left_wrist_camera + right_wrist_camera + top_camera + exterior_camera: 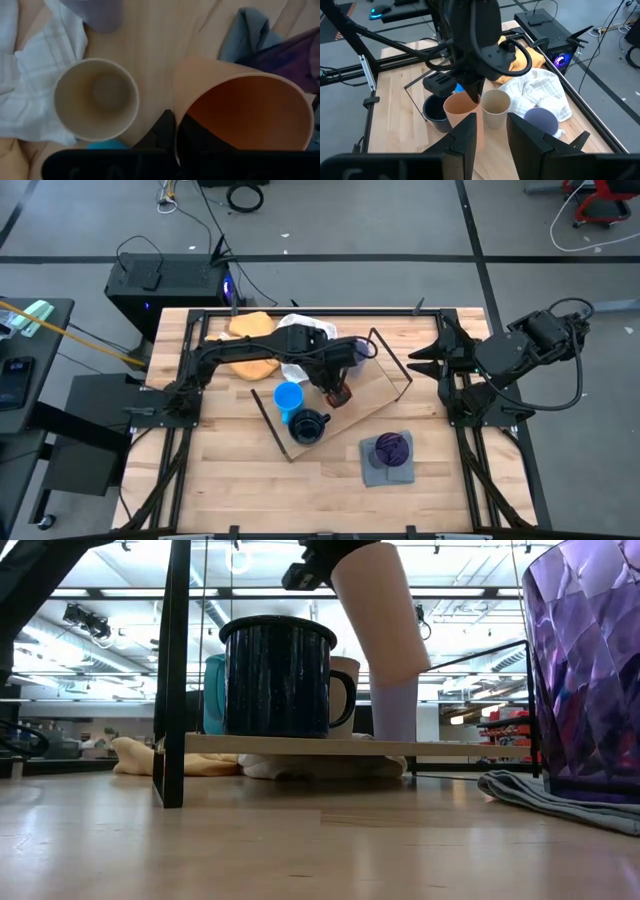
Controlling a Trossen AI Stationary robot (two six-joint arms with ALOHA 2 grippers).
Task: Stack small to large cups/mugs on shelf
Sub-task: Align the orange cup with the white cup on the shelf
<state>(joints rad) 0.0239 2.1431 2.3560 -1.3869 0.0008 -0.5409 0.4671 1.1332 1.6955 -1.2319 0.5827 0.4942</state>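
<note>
The shelf (372, 402), a light-wood board with a black wire frame, is carrying most cups. Above it the orange cup (461, 111) is hanging tilted, gripped at its rim, just beside the upright beige cup (496, 106). The lavender cup (541, 121), blue mug (288, 398) and navy mug (307, 426) are standing nearby. The purple cup (391, 447) is sitting off the shelf.
</note>
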